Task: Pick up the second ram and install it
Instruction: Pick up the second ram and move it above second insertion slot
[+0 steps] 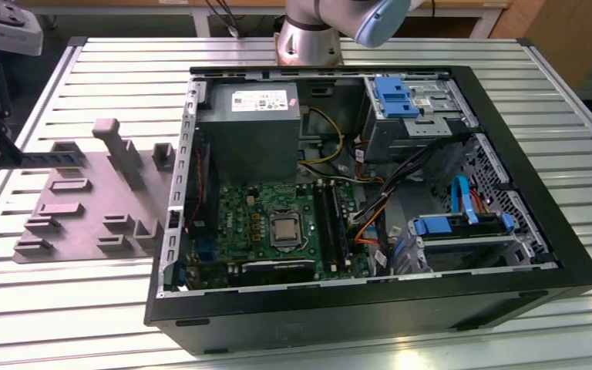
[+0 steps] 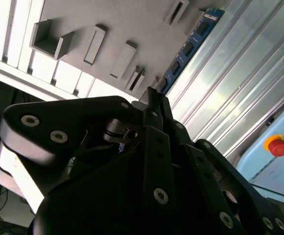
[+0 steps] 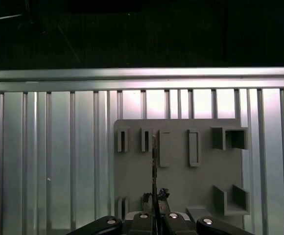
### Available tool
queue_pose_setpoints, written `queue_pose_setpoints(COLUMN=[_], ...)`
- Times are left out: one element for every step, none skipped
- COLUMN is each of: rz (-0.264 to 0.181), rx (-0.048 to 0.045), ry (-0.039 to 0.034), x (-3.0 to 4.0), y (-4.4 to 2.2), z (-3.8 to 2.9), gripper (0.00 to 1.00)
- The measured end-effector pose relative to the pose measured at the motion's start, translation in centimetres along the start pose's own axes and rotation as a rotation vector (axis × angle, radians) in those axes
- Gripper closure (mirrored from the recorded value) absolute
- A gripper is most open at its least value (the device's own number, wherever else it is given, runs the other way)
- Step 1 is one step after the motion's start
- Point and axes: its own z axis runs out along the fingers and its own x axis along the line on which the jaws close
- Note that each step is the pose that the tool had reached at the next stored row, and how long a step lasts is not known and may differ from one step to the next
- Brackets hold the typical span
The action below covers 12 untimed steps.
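- Here, the gripper (image 2: 152,96) has its jaws drawn in narrow on one end of the second ram (image 2: 187,48), a thin blue stick that juts out past the fingertips.
- The second ram hangs above the grey fixture plate (image 3: 181,178) on the slatted table (image 1: 121,85), well apart from the open computer case (image 1: 378,308).
- I judge the pick done and the install not yet begun.
- Installing calls for bringing the stick over the motherboard (image 1: 260,212) and lining it up with one of the long black slots (image 1: 323,216). I cannot tell which slot is free.
- The second wrist view shows the stick's blue face. The first wrist view shows the second ram (image 3: 154,161) edge-on over the plate. The exterior view gives me the case and the slots.
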Motion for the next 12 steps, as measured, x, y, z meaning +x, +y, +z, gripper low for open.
queue_pose_setpoints(rz=[0.000, 0.000, 0.000, 0.000, 0.000, 0.000, 0.000, 0.000, 0.000, 0.000, 0.000, 0.000], rx=[0.0000, 0.0001, 0.0000, 0.0000, 0.0000, 0.0001, 0.0000, 0.0000, 0.0001, 0.0000, 0.0001, 0.0000], ry=[0.0000, -0.0001, 0.0000, 0.0000, 0.0000, 0.0000, 0.0000, 0.0000, 0.0000, 0.0000, -0.0001, 0.0000], x=[0.00, -0.01, -0.01, -0.02, -0.02, -0.02, -0.02, -0.03, -0.03, -0.03, -0.03, -0.04], y=[0.00, 0.01, 0.01, 0.02, 0.02, 0.02, 0.03, 0.03, 0.03, 0.03, 0.04, 0.04], z=[-0.10, -0.21, -0.32, -0.42, -0.53, -0.63, -0.74, -0.83, -0.94, -1.04, -1.13, -1.25], gripper=[0.86, 0.86, 0.86, 0.86, 0.86, 0.86, 0.86, 0.86, 0.86, 0.86, 0.86, 0.86])
